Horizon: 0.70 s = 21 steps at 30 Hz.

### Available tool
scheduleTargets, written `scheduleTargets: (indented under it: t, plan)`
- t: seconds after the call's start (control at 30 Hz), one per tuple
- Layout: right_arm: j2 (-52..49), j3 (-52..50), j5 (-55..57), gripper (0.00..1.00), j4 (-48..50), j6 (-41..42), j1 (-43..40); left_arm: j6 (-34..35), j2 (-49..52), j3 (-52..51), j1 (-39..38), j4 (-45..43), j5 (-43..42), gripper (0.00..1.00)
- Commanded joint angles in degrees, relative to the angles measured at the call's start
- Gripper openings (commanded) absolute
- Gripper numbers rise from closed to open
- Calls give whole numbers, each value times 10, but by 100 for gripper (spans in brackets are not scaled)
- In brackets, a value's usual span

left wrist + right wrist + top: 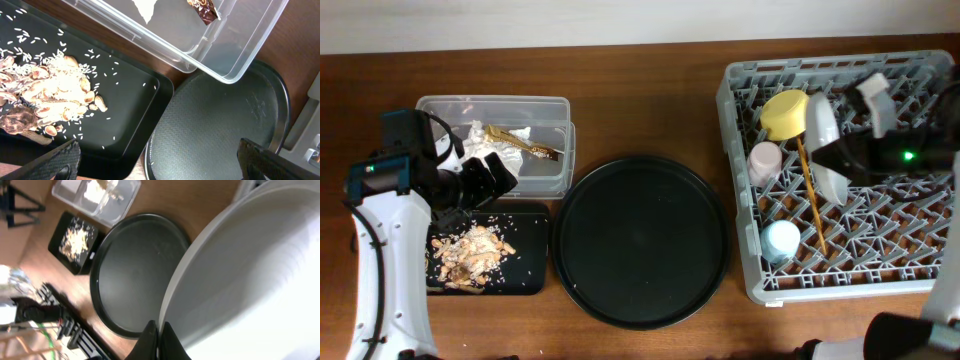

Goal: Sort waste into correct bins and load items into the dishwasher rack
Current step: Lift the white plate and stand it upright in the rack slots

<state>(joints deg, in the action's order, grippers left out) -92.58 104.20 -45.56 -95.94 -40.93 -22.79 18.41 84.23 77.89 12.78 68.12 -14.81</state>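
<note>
Plate (823,140) is on edge in the air above rack (920,262), held by right gripper (832,155).

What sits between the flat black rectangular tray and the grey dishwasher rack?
The large round black tray, bare, seen overhead between the flat black rectangular tray and grey lattice rack.

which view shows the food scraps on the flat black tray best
The left wrist view: the food scraps fill its left side close up, so single flakes and scattered grains show on the flat black tray. Overhead shows the whole pile but small. The right wrist view shows only a pale distant patch.
</note>
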Motion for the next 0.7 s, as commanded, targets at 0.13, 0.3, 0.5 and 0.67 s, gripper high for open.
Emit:
scheduleTargets:
  t: [0.13, 0.3, 0.5, 0.67]
  plan:
    - [-103, -21, -66, 4, -1, -47, -43, 0, -3, 7, 2, 0, -4, 99]
    - [-143, -26, -108, 4, -3, -74, -43, 0, -3, 7, 2, 0, -4, 99]
    - [-150, -32, -116, 4, -14, -84, -42, 0, -3, 7, 2, 0, -4, 99]
    - [-150, -59, -114, 4, 7, -99, -42, 0, -3, 7, 2, 0, -4, 99]
